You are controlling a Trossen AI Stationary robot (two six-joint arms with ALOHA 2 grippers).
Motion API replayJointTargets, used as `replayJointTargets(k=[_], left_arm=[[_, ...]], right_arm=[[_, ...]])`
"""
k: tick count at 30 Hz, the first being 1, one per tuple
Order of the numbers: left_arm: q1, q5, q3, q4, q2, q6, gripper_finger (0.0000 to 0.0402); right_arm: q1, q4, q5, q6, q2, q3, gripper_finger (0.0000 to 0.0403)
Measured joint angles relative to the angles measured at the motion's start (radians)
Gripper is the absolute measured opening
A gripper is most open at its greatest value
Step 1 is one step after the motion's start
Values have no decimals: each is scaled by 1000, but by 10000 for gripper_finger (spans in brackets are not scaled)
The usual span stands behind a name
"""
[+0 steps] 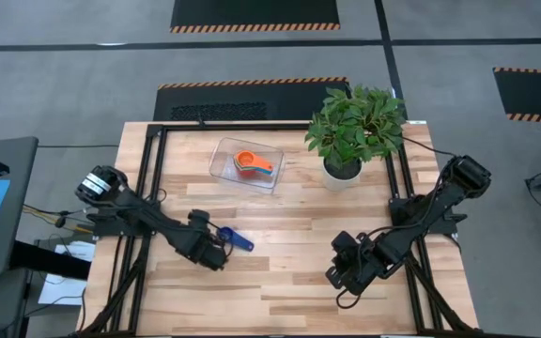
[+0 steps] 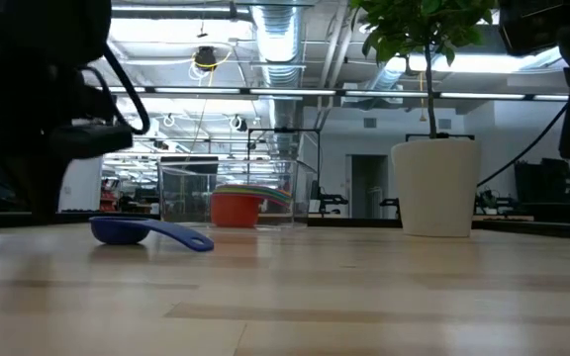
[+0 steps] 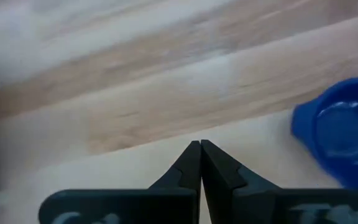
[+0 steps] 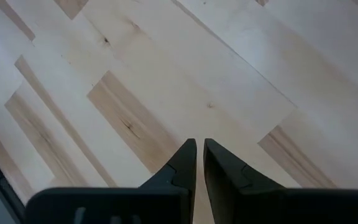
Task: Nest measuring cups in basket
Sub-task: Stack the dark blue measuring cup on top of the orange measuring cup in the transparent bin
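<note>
High view: left gripper (image 1: 216, 255), fingers pressed together and empty, just beside the dark blue cup (image 1: 234, 238) on the table (image 1: 289, 282). Nested cups (image 1: 253, 164) sit in the basket (image 1: 222, 161). Right gripper (image 1: 338, 275) nearly closed, empty.

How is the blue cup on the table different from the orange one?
The blue cup lies alone on the bare table, beside the left gripper; the orange cup sits inside the basket, stacked on other cups. Both are round scoops with short flat handles.
</note>
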Motion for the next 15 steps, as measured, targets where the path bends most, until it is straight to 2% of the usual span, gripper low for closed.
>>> replayJointTargets(k=[4,7,12,15], left_arm=[[58,-30,-35,88,0,-7,0],[104,-61,-34,224,0,114,0],[145,-7,-33,635,0,405,0],[141,-73,7,661,0,409,0]], right_arm=[[0,-2,0,-1,0,0,56],[0,-2,0,-25,0,0,56],[0,-2,0,-51,0,0,56],[0,-1,-1,-51,0,0,56]])
